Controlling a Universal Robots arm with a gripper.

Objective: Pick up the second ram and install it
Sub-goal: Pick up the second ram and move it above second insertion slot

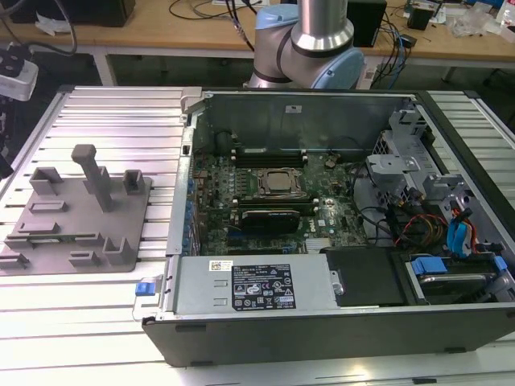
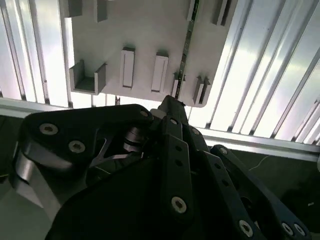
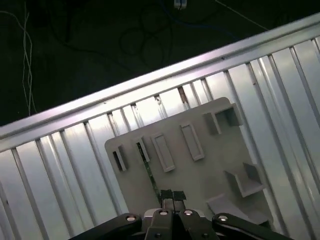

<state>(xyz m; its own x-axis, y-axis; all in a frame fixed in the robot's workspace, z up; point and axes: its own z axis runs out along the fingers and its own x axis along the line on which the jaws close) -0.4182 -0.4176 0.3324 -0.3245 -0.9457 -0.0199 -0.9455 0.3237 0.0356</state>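
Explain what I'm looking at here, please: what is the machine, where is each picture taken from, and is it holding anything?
This is a single robot arm ending in a two-fingered gripper. The exterior view comes from a camera off the arm. It shows an open computer case on a ribbed metal table, with a grey parts tray at that view's left. The two wrist views come from cameras riding near the gripper, looking past it at the same tray. The thin green strip between the closed fingers, seen edge-on, is the second ram, a memory stick. It appears to be gripped above the tray, not yet in the case.
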